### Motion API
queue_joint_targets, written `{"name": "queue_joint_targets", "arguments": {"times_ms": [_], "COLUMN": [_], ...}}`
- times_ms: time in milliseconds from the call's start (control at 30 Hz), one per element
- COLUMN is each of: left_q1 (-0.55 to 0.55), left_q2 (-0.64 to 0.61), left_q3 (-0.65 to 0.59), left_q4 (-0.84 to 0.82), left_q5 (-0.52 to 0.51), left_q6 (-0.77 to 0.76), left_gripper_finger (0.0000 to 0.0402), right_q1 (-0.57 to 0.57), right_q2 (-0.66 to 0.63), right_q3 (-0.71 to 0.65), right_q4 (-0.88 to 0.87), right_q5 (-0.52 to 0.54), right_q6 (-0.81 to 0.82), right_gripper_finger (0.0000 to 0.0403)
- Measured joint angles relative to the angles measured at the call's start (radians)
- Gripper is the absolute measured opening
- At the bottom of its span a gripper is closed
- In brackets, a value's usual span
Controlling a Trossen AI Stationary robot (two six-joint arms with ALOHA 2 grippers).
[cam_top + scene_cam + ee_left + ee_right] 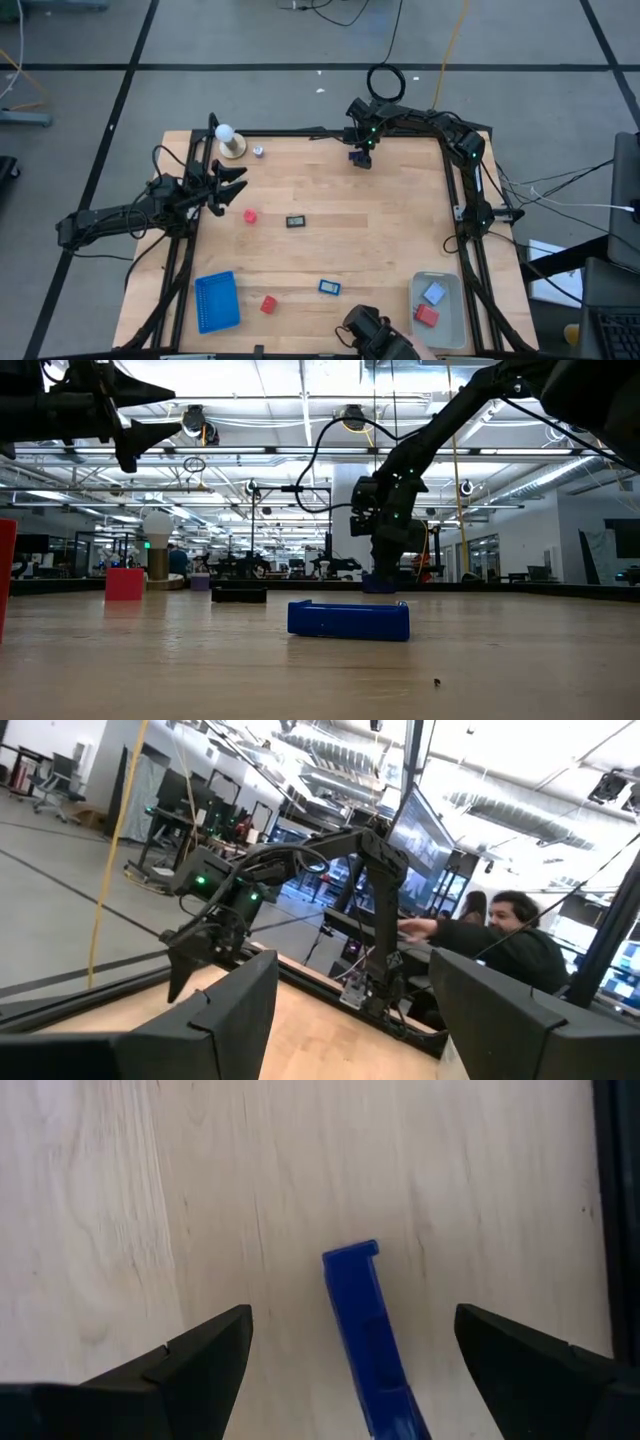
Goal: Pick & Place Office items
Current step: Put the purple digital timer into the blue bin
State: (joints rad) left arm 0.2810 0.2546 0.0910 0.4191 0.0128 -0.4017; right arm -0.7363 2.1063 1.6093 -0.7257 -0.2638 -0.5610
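Here the right gripper (361, 155) hangs low over the far edge of the pale wooden table (380, 250), with its two dark fingers (205, 1350) spread wide on both sides of a long dark-blue plastic piece (364, 1335) that lies flat on the wood. In my judgement the step in hand is the grasp of this piece, and it is not yet done, because the fingers are apart from it on each side. To do it well, the gripper should come straight down until the fingertips are almost at the wood, and then close across the narrow width of the piece; the piece lies a little slanted between the fingers, so a small turn of the wrist would probably give a more square hold. The black frame rail (620, 1200) of the table runs near the piece on one side, so there is little room there, and the lift should go up first and only then toward the middle. The middle of the table offers much open room: a small black rectangular piece (296, 221), a small red block (250, 215) and a small blue piece (329, 287) lie well apart from each other. The pale translucent bin (456, 322) at the near right corner already holds a red and a pale-blue item. The left gripper (228, 187) waits open above the left side of the table.
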Motion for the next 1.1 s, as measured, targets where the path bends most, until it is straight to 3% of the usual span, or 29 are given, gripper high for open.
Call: {"name": "queue_joint_targets", "arguments": {"times_ms": [567, 767, 1100], "left_q1": [0.0, 0.0, 0.0], "left_q2": [0.0, 0.0, 0.0], "left_q3": [0.0, 0.0, 0.0], "left_q4": [0.0, 0.0, 0.0], "left_q5": [0.031, 0.031, 0.031], "left_q6": [0.0, 0.0, -0.017], "left_gripper_finger": [0.0259, 0.0259, 0.0259], "right_q1": [0.05, 0.06, 0.059], "right_q2": [0.0, 0.0, 0.0], "right_q3": [0.0, 0.0, 0.0], "right_q4": [0.016, 0.019, 0.015], "right_q5": [0.007, 0.133, 0.134], "right_q6": [-0.051, -0.023, 0.054], "right_gripper_finger": [0.0338, 0.0338, 0.0338]}}
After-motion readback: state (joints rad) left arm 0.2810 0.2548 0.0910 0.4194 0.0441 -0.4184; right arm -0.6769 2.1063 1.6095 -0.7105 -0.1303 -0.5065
